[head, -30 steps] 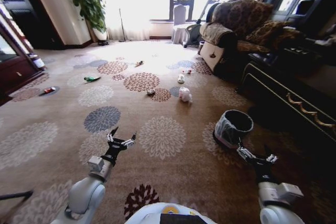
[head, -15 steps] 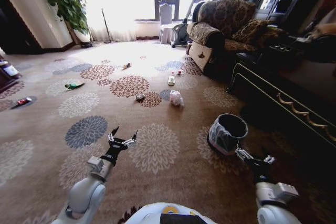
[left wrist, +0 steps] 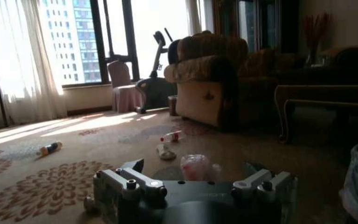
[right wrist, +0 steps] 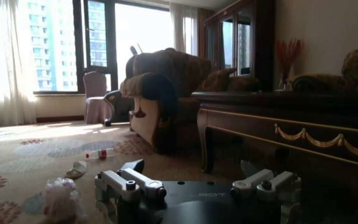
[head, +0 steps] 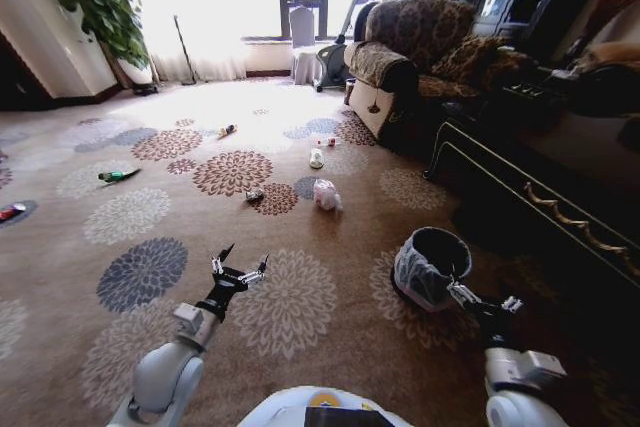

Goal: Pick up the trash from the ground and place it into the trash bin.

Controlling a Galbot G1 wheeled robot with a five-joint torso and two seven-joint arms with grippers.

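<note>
Ahead, the white plastic wad (head: 325, 194) is found nearer the left gripper (head: 238, 272), both grippers held wide and empty.

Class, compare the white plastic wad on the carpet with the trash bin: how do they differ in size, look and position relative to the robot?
The trash bin is far bigger than the white plastic wad. The trash bin is a round, open container with a dark rim and pale bag liner; the white plastic wad is a crumpled lump. The trash bin sits close to the right end effector, while the white plastic wad lies farther ahead, mid-carpet. Both rest on the patterned carpet.
</note>
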